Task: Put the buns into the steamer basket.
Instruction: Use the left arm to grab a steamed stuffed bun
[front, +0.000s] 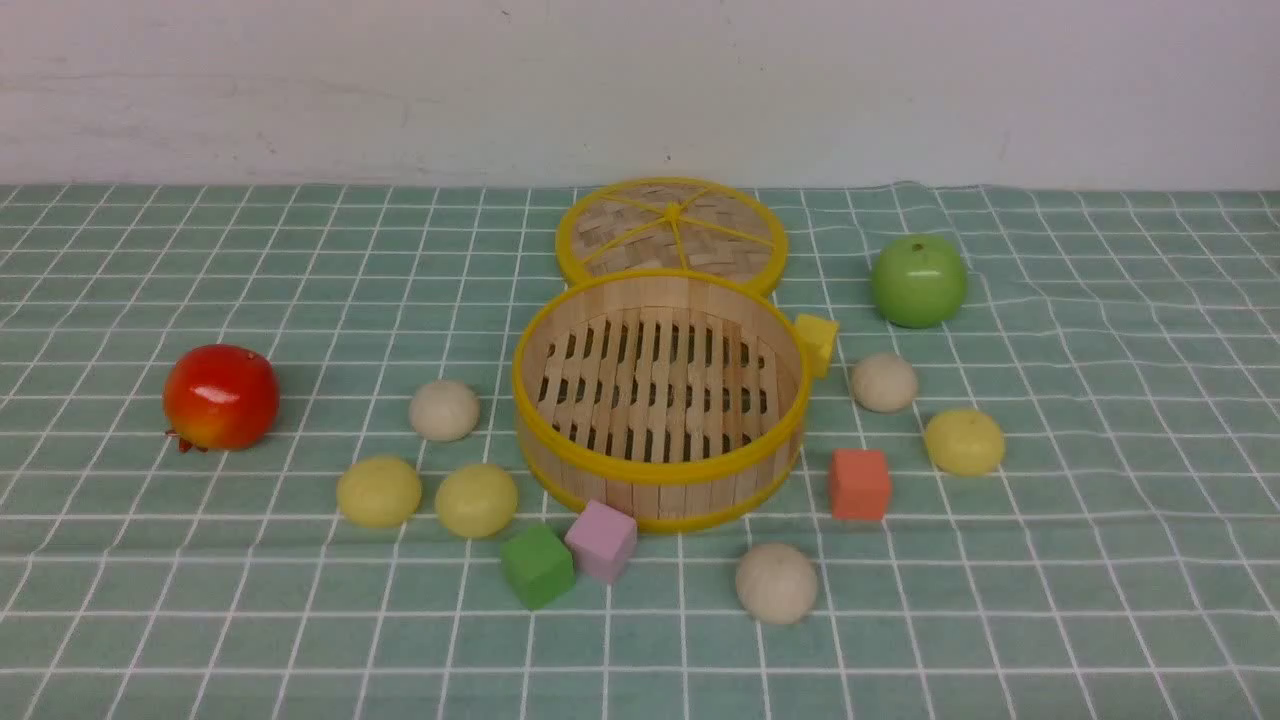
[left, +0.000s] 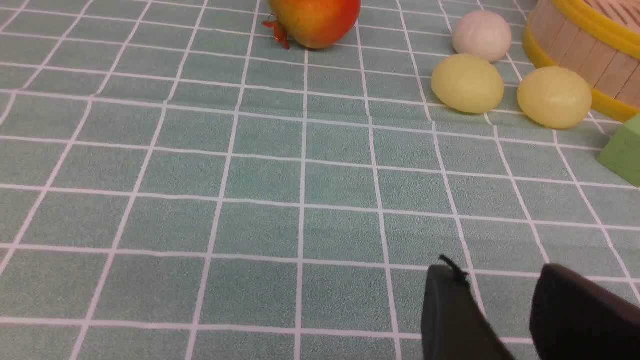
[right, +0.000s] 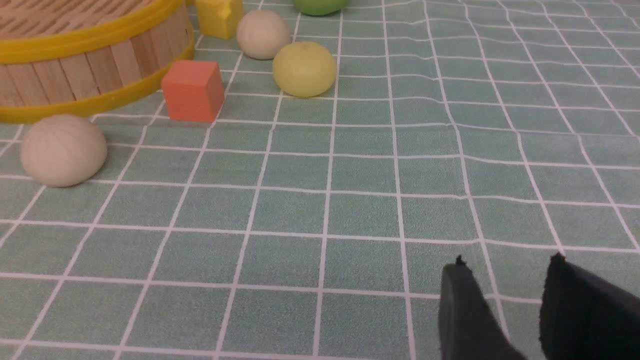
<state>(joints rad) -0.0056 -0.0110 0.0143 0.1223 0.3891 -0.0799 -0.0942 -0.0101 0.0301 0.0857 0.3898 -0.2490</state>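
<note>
The steamer basket stands empty at the table's middle. Left of it lie an off-white bun and two pale yellow buns. Right of it lie an off-white bun and a yellow bun. Another off-white bun lies in front. My left gripper is open and empty over bare cloth, well short of the yellow buns. My right gripper is open and empty, well short of the front bun. Neither gripper shows in the front view.
The woven lid lies behind the basket. A pomegranate sits far left, a green apple back right. Yellow, orange, green and pink cubes lie around the basket.
</note>
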